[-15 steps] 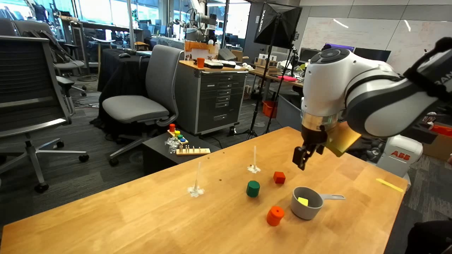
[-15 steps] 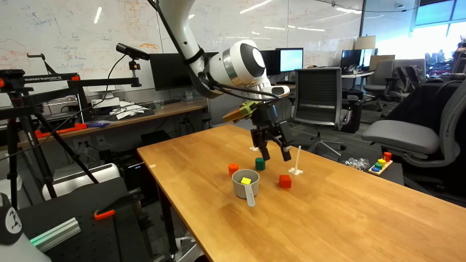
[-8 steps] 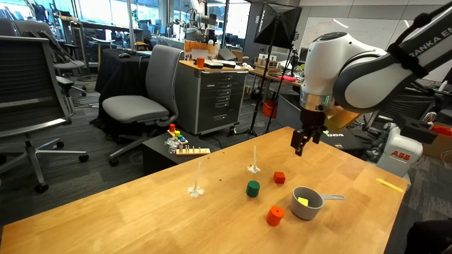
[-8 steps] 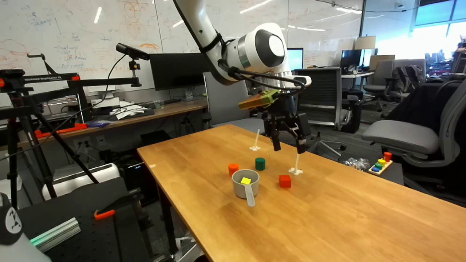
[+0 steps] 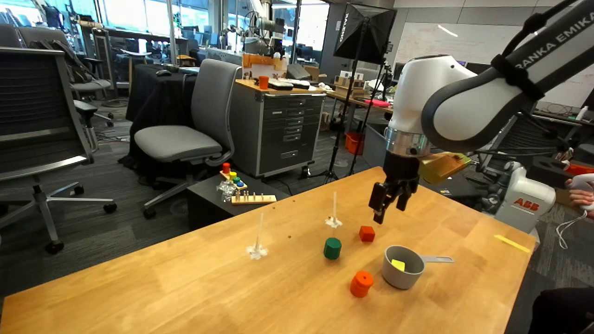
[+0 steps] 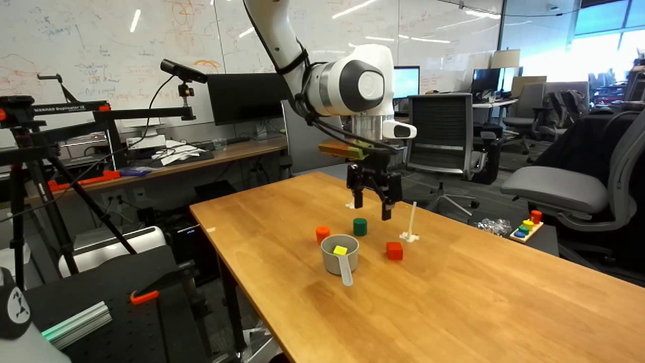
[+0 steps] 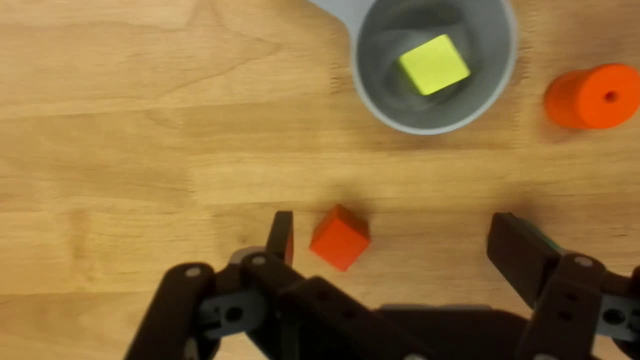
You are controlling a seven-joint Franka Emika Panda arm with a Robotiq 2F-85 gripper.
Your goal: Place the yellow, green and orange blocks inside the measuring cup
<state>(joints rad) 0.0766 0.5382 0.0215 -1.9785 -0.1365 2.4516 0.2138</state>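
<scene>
The grey measuring cup (image 5: pixel 403 277) stands upright on the table with the yellow block (image 5: pixel 398 265) inside; the wrist view shows the yellow block (image 7: pixel 435 65) in it too. The green block (image 5: pixel 332 248), a cylinder, stands on the table; in the wrist view my right-hand finger hides nearly all of it. The orange block (image 5: pixel 361 284), a cylinder with a hole on top, stands close beside the cup, also in the wrist view (image 7: pixel 607 97). My gripper (image 6: pixel 372 209) is open and empty, pointing down, well above the table. In the wrist view its fingers (image 7: pixel 393 222) spread wide.
A red cube (image 5: pixel 367 234) sits on the table; in the wrist view it (image 7: pixel 340 242) appears between my fingers, below them. Two thin white upright sticks are taped to the table, one near the green block (image 5: pixel 335 204). A person's hand (image 5: pixel 582 195) shows at the edge.
My gripper first rises, then comes down again and swings from a tilt to nearly upright. The blocks and cup have not moved. A person's hand has come into view.
</scene>
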